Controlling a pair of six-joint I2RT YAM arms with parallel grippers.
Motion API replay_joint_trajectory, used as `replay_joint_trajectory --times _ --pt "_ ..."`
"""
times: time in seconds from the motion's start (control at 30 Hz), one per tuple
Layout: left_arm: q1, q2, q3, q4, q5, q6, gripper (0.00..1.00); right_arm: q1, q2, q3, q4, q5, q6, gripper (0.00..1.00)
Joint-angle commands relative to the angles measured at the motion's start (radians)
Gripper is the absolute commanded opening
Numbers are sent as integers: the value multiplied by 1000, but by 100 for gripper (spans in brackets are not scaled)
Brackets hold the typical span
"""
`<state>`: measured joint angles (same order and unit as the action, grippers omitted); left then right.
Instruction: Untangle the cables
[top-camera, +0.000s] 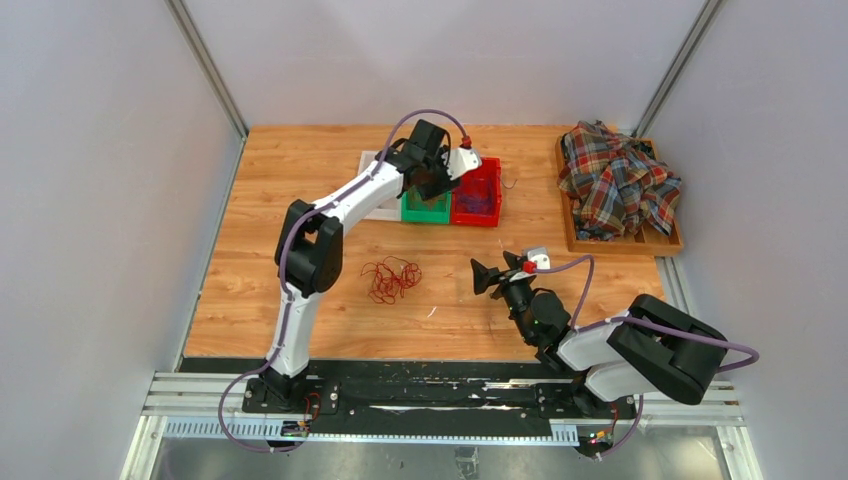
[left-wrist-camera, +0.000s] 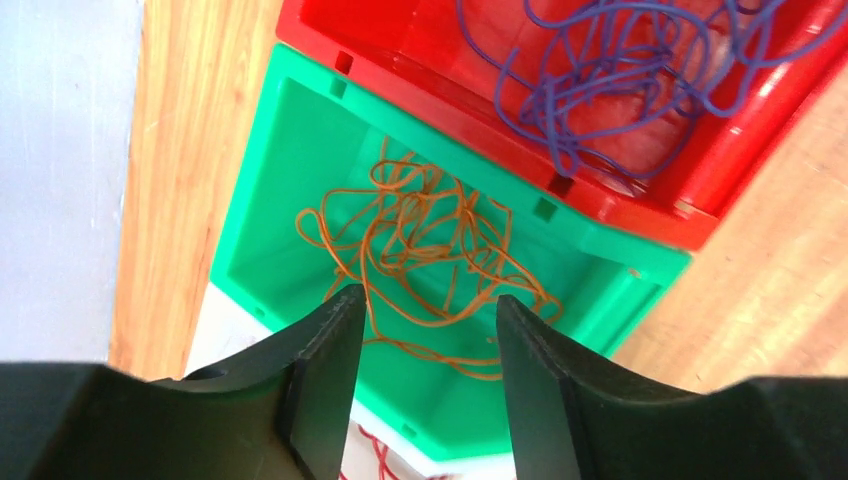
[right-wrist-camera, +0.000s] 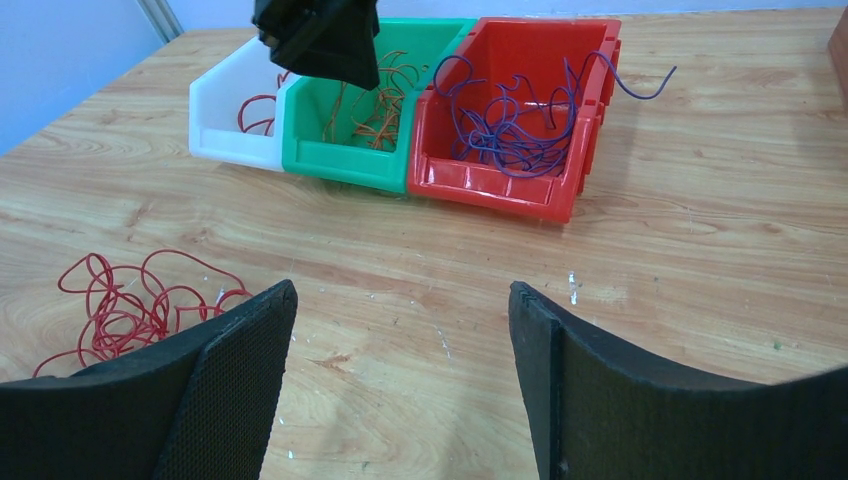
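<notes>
The cables are sorted by colour. A loose red bunch (top-camera: 390, 279) (right-wrist-camera: 130, 305) lies on the table between the arms. Orange strands (left-wrist-camera: 420, 250) (right-wrist-camera: 375, 95) lie in the green bin (left-wrist-camera: 270, 200) (top-camera: 425, 208). Purple ones (left-wrist-camera: 620, 80) (right-wrist-camera: 510, 120) fill the red bin (left-wrist-camera: 740, 170) (top-camera: 477, 192). My left gripper (left-wrist-camera: 425, 300) (top-camera: 435, 185) hovers over the green bin, open, with nothing pinched; one orange strand runs close along its left finger. My right gripper (right-wrist-camera: 400, 290) (top-camera: 487, 275) stands open and empty low above the wood, right of the red bunch.
A white bin (right-wrist-camera: 225, 120) holding a little red cable (right-wrist-camera: 255, 110) stands left of the green one. A plaid shirt (top-camera: 618, 180) is heaped on a wooden tray (top-camera: 620, 245) at the back right. Grey walls close in the table on three sides.
</notes>
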<state>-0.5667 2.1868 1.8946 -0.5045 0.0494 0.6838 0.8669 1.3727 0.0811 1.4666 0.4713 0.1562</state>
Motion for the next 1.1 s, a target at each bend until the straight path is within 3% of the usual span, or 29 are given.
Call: replay_joint_trajectory --times 0.0,0.23,0.3,0.63,0.87,1.07 --pt "-1 -81 27 -126 53 -9 59 -15 3 -15 49 -1 9 77" --pt "7 -168 55 -302 85 22 86 -15 1 -16 50 -3 8 77" --pt "16 -223 22 -365 119 43 88 -15 0 -16 50 -6 8 77" --pt "117 -602 -462 -509 310 280 89 -14 -2 -16 50 -15 2 76" --pt "177 -563 -562 -507 382 236 73 -14 -6 -17 48 -15 0 74" --pt "184 -569 -706 -350 319 237 72 -14 -3 -15 46 -15 2 73"
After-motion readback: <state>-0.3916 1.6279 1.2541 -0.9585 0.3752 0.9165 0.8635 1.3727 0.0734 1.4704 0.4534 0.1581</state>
